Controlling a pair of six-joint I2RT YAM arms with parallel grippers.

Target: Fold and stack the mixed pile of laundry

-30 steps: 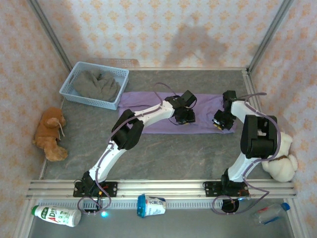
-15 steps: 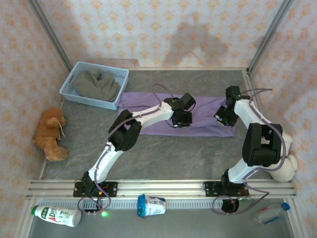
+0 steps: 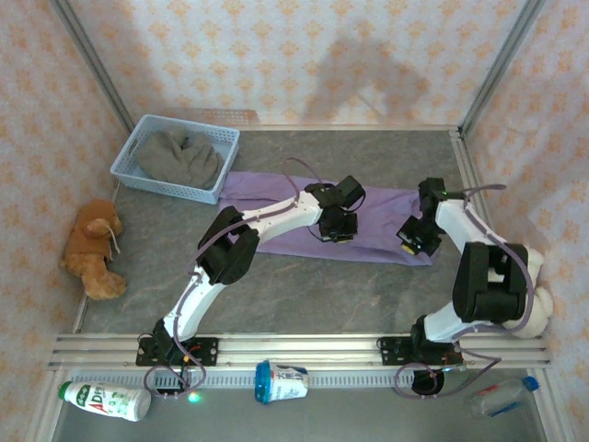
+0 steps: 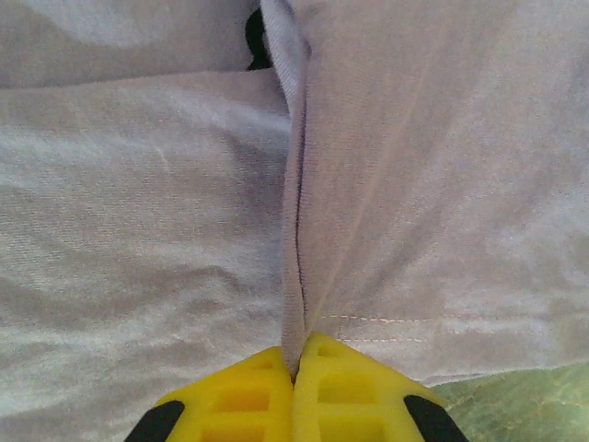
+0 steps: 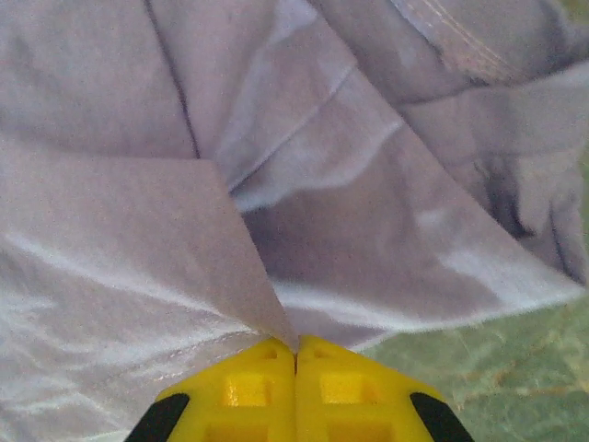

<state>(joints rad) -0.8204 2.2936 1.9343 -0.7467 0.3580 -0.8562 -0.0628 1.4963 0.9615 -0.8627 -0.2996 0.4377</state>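
The lavender-purple T-shirt (image 3: 294, 216) lies spread as a long band across the middle of the grey table. My left gripper (image 3: 337, 228) sits over the shirt's middle, shut on a pinched ridge of its cloth (image 4: 294, 276) near the hem. My right gripper (image 3: 411, 241) is at the shirt's right end, shut on a raised corner of the same shirt (image 5: 248, 276). A small dark patch (image 4: 256, 41) peeks out at a fold. The grey top (image 3: 179, 157) lies bunched in the basket at the back left.
The light blue basket (image 3: 129, 170) stands at the back left corner. A brown plush toy (image 3: 92, 249) lies at the left edge, a cream one (image 3: 532, 308) at the right. Bottles and a cup (image 3: 281, 382) lie in front of the rail.
Both grippers have pulled the near edge of the shirt toward the front, with the right one rising a little and the cloth's right end following. The left jaws closed fully on the cloth.
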